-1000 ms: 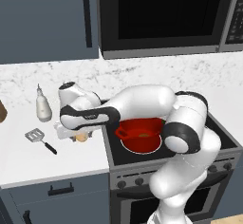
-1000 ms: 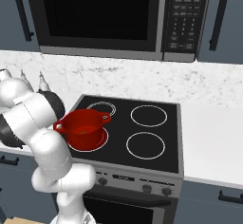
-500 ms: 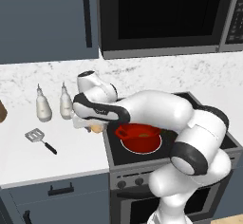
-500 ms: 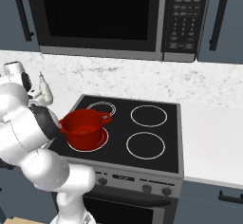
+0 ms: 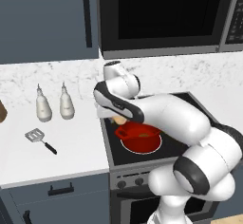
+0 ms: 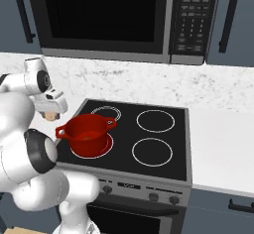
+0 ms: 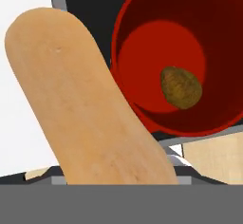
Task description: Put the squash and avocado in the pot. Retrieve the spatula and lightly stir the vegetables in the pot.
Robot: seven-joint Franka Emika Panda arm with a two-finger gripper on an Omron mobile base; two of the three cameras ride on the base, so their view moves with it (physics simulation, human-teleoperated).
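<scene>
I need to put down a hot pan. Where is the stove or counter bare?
The three burners beside the red pot are bare, as is the counter right of the stove. Left of the stove, the counter is crowded with two bottles and the spatula.

A: What colour is the squash (image 7: 90,109) right up against the hand (image 5: 115,119)?
B: Pale tan-orange, nearly plain.
A: And the pot (image 7: 209,42) just past it?
B: Bright red, darker inside; the avocado (image 7: 180,87) in it is mottled brown-green.
A: Off to the hand's far side?
B: A spatula (image 5: 40,139) with a silver-grey head and black handle, two whitish bottles (image 5: 52,104), all on a white marbled surface (image 5: 71,147).
</scene>
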